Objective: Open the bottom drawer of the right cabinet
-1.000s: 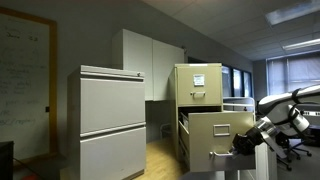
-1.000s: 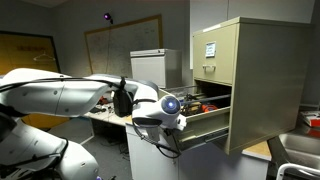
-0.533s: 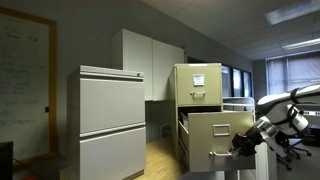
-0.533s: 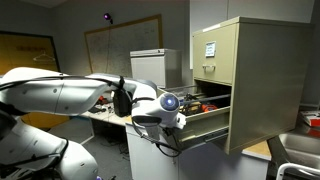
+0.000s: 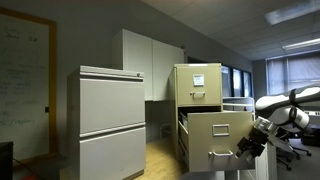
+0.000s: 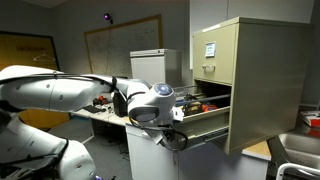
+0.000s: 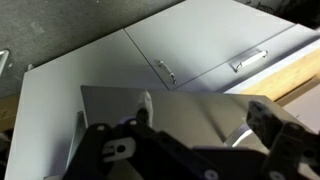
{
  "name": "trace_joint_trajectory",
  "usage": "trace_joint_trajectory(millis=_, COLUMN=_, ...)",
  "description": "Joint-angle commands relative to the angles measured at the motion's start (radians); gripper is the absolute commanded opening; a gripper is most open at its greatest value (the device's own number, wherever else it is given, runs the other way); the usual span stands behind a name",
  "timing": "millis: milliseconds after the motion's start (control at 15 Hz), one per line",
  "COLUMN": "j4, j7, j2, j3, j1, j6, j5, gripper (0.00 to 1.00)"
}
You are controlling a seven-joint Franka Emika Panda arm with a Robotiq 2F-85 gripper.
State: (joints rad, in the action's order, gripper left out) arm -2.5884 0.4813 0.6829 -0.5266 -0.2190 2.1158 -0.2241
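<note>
The right cabinet (image 5: 198,92) (image 6: 250,75) is a tall beige one with white papers on its upper front. Its bottom drawer (image 5: 214,133) (image 6: 205,122) stands pulled well out in both exterior views. My gripper (image 5: 250,146) (image 7: 205,118) is open just in front of the drawer's plain front, holding nothing. In the wrist view the fingers (image 7: 146,106) stand wide apart, and the drawer's silver handle (image 7: 238,132) shows between them, near the right finger and free of both. In an exterior view the arm's wrist (image 6: 152,104) hides the fingers.
A wider light-grey two-drawer cabinet (image 5: 112,120) stands beside the beige one, with white wall cupboards (image 5: 150,65) behind. A cluttered desk (image 6: 110,115) lies behind the arm. Office chairs and windows (image 5: 295,75) are at the side. Pale cupboard doors (image 7: 200,45) fill the wrist view's top.
The jaws have gone from shut on the drawer's handle to wide open. The hand has drawn back a little from the drawer front. The drawer stays pulled out.
</note>
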Motion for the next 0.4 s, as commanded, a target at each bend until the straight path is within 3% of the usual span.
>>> trace_joint_trajectory(millis=0, j4=-0.005, j7=0.059, j2=0.009, j3=0.047, j1=-0.034, j6=-0.031, j5=0.134, gripper=1.0)
trace_joint_trajectory(millis=333, j4=0.003, j7=0.027, j2=-0.018, j3=0.102, j1=-0.071, j6=-0.092, j5=0.348, gripper=1.0)
